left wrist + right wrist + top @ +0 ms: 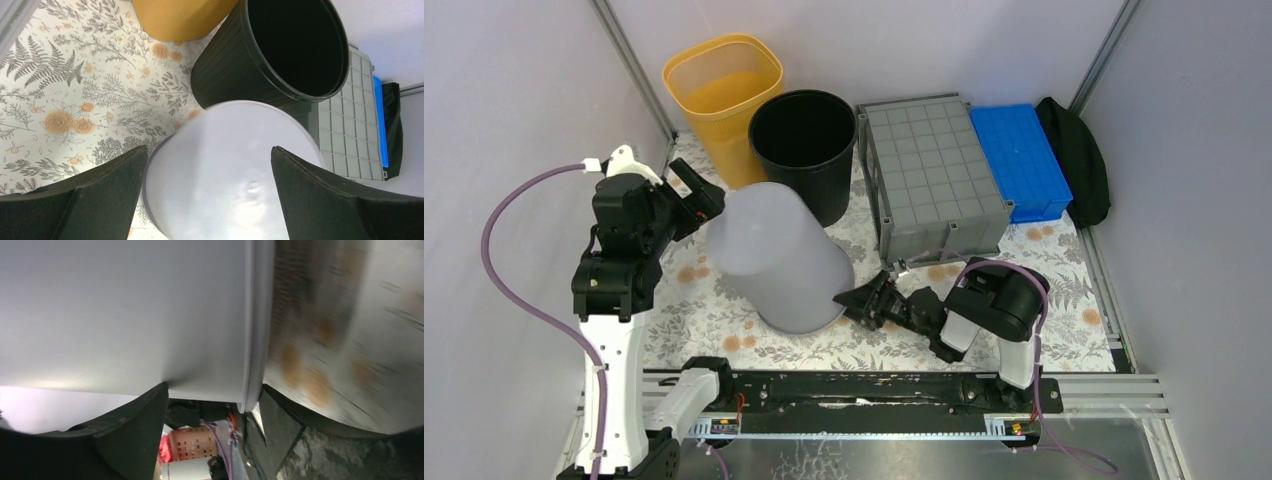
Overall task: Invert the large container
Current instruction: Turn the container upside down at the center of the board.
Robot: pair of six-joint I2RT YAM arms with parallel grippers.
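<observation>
A dark-grey crate is at the back right, with its square-gridded underside facing up; its grid also shows at the right of the left wrist view (345,135). The large container, a round light-grey bucket (776,255), stands bottom-up mid-table. My left gripper (696,195) is open beside the bucket's upper left, and the space between its fingers is empty. My right gripper (869,298) sits low at the bucket's right base, apart from the crate. Its jaws (212,387) stand open, with the bucket's rim (252,340) between them.
A yellow bin (724,85) and a black bin (804,140) stand at the back, close behind the bucket. A blue ribbed tray (1024,160) and a black bag (1079,160) lie right of the crate. A floral mat (714,310) covers the table.
</observation>
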